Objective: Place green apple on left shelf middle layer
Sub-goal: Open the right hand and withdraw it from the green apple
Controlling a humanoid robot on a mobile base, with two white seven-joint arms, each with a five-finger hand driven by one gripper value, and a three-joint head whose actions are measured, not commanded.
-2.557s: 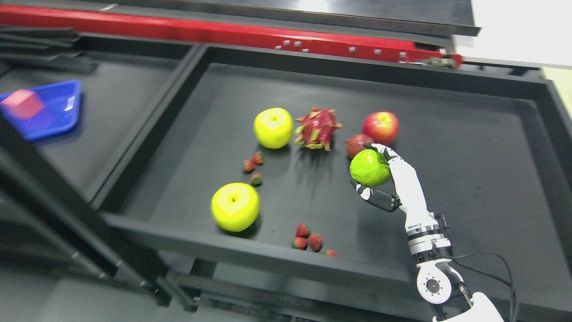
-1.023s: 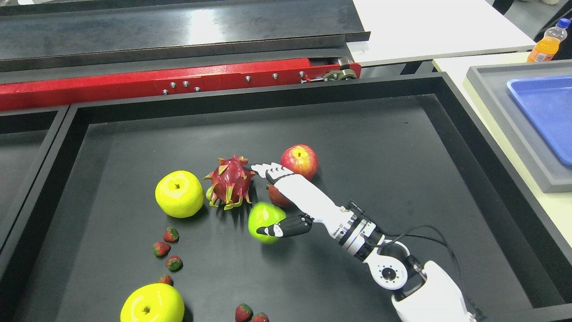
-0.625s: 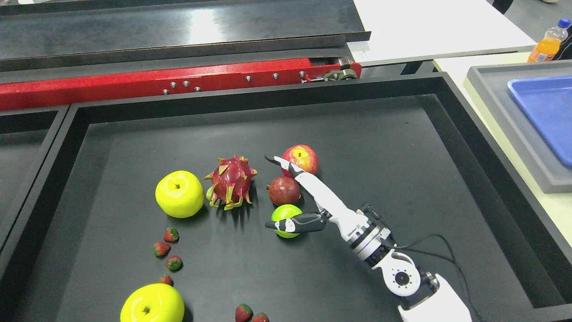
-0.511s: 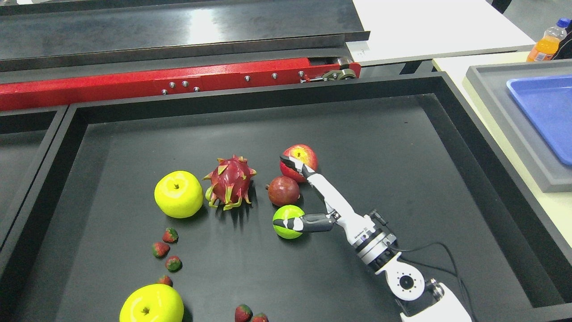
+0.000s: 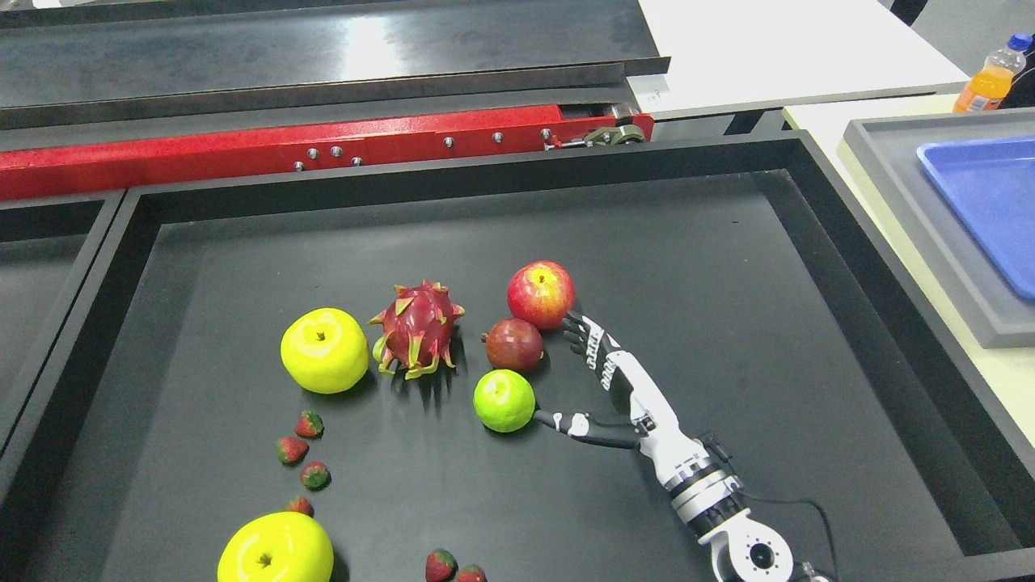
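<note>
The green apple [image 5: 504, 400] rests on the black shelf tray [image 5: 728, 267], just in front of a dark red fruit [image 5: 514, 344]. My right hand [image 5: 594, 380] is open to the right of the apple and apart from it, with its thumb pointing toward the apple. The fingers [image 5: 584, 334] reach up near a red apple [image 5: 541, 293]. The right arm comes in from the lower right. The left arm is out of view.
A dragon fruit [image 5: 416, 328], two yellow apples [image 5: 324, 350] [image 5: 275, 548] and several strawberries [image 5: 302, 453] lie on the tray's left half. A red rail [image 5: 323, 149] runs behind it. A blue tray [image 5: 986, 198] and an orange bottle [image 5: 990, 77] stand at the right.
My right hand has let go of the green apple and drawn back down and to the right. The apple now lies free on the tray. The earliest frame shows another camera angle.
</note>
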